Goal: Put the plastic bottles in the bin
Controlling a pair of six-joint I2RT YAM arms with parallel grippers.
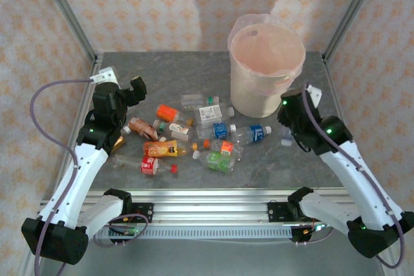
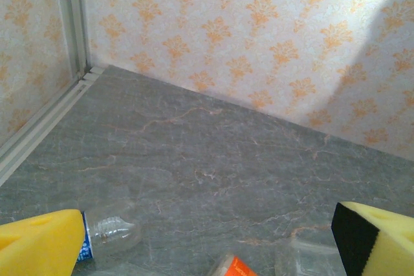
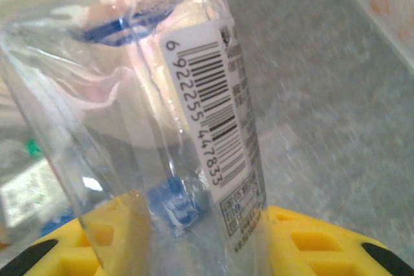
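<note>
One bin (image 1: 266, 72) is counted on the one table (image 1: 162, 69). About twelve plastic bottles (image 1: 213, 114) are counted in the top view; the exact number cannot be given, because they lie pressed against each other. Among them are counted two blue-labelled bottles (image 1: 253, 132), two orange-labelled bottles (image 1: 168, 112), one red-labelled bottle (image 1: 149, 165), one green bottle (image 1: 220, 161) and one brown bottle (image 1: 141, 127). In the right wrist view one clear bottle (image 3: 129, 95) with a barcode label is counted. Two robot arms (image 1: 77, 172) are counted, one on each side.

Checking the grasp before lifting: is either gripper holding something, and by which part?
The right gripper clamps a clear bottle across its body, beside the barcode label. The left gripper is open, holding nothing.
</note>
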